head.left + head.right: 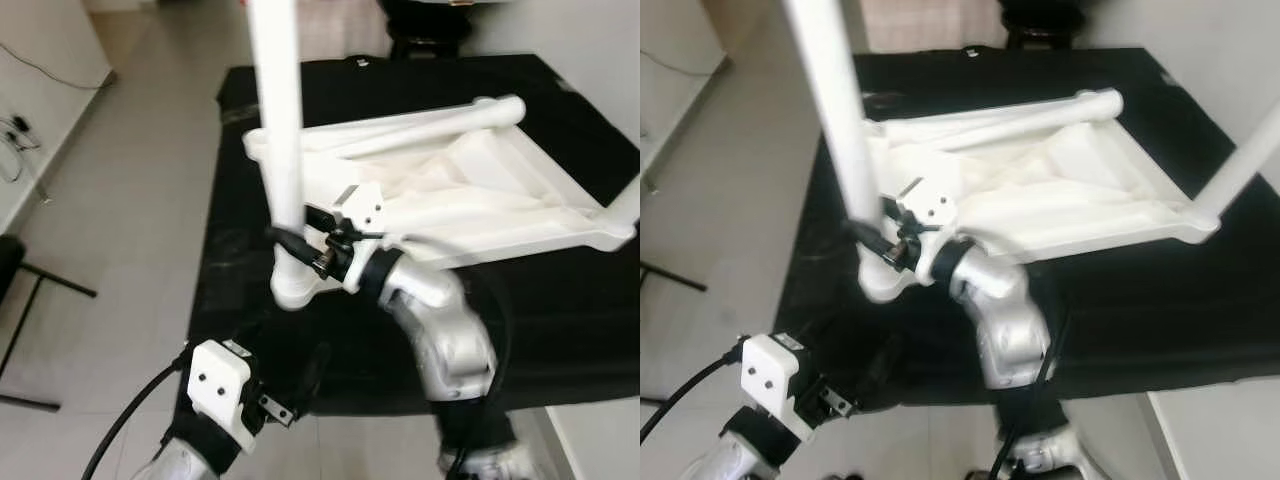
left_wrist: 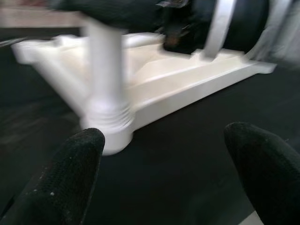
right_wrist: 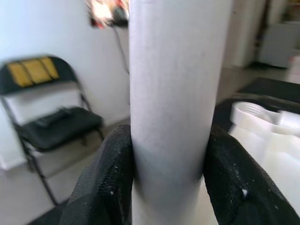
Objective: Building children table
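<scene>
In the left eye view, a white plastic table top [image 1: 470, 190] lies upside down on a black cloth [image 1: 560, 330] spread over a work table. A white table leg [image 1: 280, 130] stands upright in the near-left corner socket [image 1: 292, 285] of that top. The right gripper [image 1: 300, 245] reaches in from the near side and is clamped on the leg just above the socket, its silver forearm bending up from below. The left gripper [image 1: 275, 408] hangs low at the near-left edge of the cloth, well apart from that top. Another leg [image 1: 460, 122] lies slanted along the far side of the top. Pale floor tiles [image 1: 130, 200] stretch to the left.

In the right eye view the same scene repeats: the upright leg rises out of frame, and a further leg [image 1: 1240, 165] stands at the right corner of the top.

In the left wrist view, the left gripper's two black fingers [image 2: 63, 183] stand wide apart with nothing between them, over the black cloth. Beyond them sits the corner socket with the threaded base of the leg seated in it, somewhat blurred.

In the right wrist view, the right gripper's fingers [image 3: 103, 187] press against both sides of the grey-white leg, holding it firmly. Behind, a black folding chair [image 3: 51, 122] stands against a light wall.
</scene>
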Available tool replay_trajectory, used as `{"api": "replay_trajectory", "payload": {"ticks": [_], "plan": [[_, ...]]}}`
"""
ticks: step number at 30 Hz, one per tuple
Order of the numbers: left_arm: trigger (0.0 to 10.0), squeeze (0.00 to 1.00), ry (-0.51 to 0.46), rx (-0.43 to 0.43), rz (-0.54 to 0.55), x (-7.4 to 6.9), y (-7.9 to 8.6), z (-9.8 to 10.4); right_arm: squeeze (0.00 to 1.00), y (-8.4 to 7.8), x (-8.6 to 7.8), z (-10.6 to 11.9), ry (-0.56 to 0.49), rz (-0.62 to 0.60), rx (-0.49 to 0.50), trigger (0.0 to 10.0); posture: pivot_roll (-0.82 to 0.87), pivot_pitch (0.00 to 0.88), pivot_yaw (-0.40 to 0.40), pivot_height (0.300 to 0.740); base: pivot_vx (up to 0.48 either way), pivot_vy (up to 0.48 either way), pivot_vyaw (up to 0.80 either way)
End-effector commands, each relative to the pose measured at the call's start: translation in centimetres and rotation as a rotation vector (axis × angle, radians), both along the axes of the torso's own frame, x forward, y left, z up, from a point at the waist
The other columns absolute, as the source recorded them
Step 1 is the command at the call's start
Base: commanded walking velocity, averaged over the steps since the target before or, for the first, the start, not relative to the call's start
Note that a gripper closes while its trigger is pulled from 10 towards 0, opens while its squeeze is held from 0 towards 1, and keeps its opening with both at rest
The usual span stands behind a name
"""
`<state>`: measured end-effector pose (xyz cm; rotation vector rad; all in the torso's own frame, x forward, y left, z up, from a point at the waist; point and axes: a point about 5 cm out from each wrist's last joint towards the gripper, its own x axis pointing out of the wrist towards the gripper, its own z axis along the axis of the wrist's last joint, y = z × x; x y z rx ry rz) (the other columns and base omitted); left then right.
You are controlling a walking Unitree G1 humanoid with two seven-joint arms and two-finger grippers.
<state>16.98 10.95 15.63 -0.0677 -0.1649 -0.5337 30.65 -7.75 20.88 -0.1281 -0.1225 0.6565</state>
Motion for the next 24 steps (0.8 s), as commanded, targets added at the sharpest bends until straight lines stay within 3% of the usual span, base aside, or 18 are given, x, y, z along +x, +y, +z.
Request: {"api": "replay_trajectory", "payload": {"ticks": [1, 4, 7, 8, 10, 11, 13, 14, 15, 16, 17, 18, 19, 21, 22, 24], "plan": [[10.0, 0.0, 0.019, 0.006, 0.0, 0.0, 0.2, -0.4, 0.0, -3.0, 0.0, -4.0, 0.168, -0.204, -0.095, 0.0, -0.03, 0.226, -0.01, 0.74, 0.0, 0.0, 0.0], [10.0, 0.0, 0.022, 0.005, -0.01, 0.2, 0.2, -0.5, 0.0, -1.8, 0.3, -3.7, 0.158, -0.101, -0.073, 0.0, -0.02, 0.216, -0.011, 0.74, 0.0, 0.0, 0.0], [10.0, 0.0, 0.023, 0.005, -0.017, 0.4, 0.2, -0.5, 0.0, -0.9, 0.9, -2.8, 0.145, -0.098, -0.051, 0.0, -0.02, 0.213, -0.01, 0.74, 0.0, 0.0, 0.0], [10.0, 0.0, 0.021, 0.005, -0.013, 0.5, 0.2, -0.5, 0.0, -0.3, 1.1, -2.2, 0.155, -0.093, -0.011, 10.0, -0.02, 0.211, -0.011, 0.74, 0.0, 0.0, 0.0], [10.0, 0.0, 0.019, 0.004, -0.009, 0.5, 0.2, -0.5, 0.0, 0.1, 1.0, -2.0, 0.158, -0.067, 0.004, 10.0, -0.02, 0.209, -0.012, 0.74, 0.0, 0.0, 0.0], [10.0, 0.0, 0.018, 0.003, -0.006, 0.6, 0.2, -0.5, 1.0, 0.4, 1.1, -1.3, 0.128, -0.023, 0.028, 10.0, -0.02, 0.208, -0.013, 0.74, 0.0, 0.0, 0.0], [10.0, 0.0, 0.017, 0.002, -0.002, 0.7, 0.2, -0.5, 1.0, 1.2, 1.1, 0.2, 0.05, 0.158, 0.086, 10.0, -0.02, 0.205, -0.008, 0.74, 0.0, 0.0, 0.0], [10.0, 0.0, 0.017, 0.002, -0.002, 0.7, 0.2, -0.5, 1.0, 1.2, 1.1, 0.2, 0.05, 0.158, 0.086, 10.0, -0.02, 0.205, -0.008, 0.74, 0.0, 0.0, 0.0], [10.0, 0.0, 0.017, 0.002, -0.002, 0.7, 0.2, -0.5, 1.0, 1.3, 1.1, 1.1, 0.035, 0.275, 0.106, 10.0, -0.02, 0.204, -0.004, 0.74, 0.0, 0.0, 0.0], [10.0, 0.0, 0.017, 0.002, -0.002, 0.7, 0.2, -0.5, 1.0, 1.3, 1.1, 1.1, 0.035, 0.275, 0.106, 10.0, -0.02, 0.204, -0.004, 0.74, 0.0, 0.0, 0.0], [10.0, 0.0, 0.017, 0.002, -0.002, 0.8, 0.2, -0.5, 1.0, 1.3, 1.0, 1.7, 0.035, 0.382, 0.111, 10.0, -0.02, 0.204, -0.004, 0.74, 0.0, 0.0, 0.0], [10.0, 0.0, 0.017, 0.002, -0.003, 0.8, 0.2, -0.5, 1.0, 1.2, 0.9, 2.3, 0.01, 0.484, 0.077, 10.0, -0.02, 0.199, 0.0, 0.74, 0.0, 0.0, 0.0], [10.0, 0.0, 0.017, 0.002, -0.005, 0.8, 0.1, -0.5, 0.86, 0.8, 0.9, 2.8, -0.016, 0.596, 0.021, 10.0, -0.01, 0.199, -0.001, 0.74, 0.0, 0.0, 0.0], [10.0, 0.0, 0.017, 0.002, -0.006, 0.8, 0.1, -0.5, 0.86, 0.6, 0.9, 3.0, -0.033, 0.663, -0.02, 10.0, -0.01, 0.199, -0.001, 0.74, 0.0, 0.0, 0.0], [10.0, 0.0, 0.017, 0.002, -0.007, 0.8, 0.1, -0.5, 0.0, 0.3, 1.2, 3.3, -0.025, 0.711, -0.043, 10.0, -0.01, 0.198, -0.002, 0.74, 0.0, 0.0, 0.0], [10.0, 0.0, 0.017, 0.002, -0.006, 0.8, 0.1, -0.5, 0.0, 0.1, 1.8, 3.7, -0.013, 0.735, -0.049, 10.0, -0.01, 0.198, -0.003, 0.74, 0.0, 0.0, 0.0]]}}
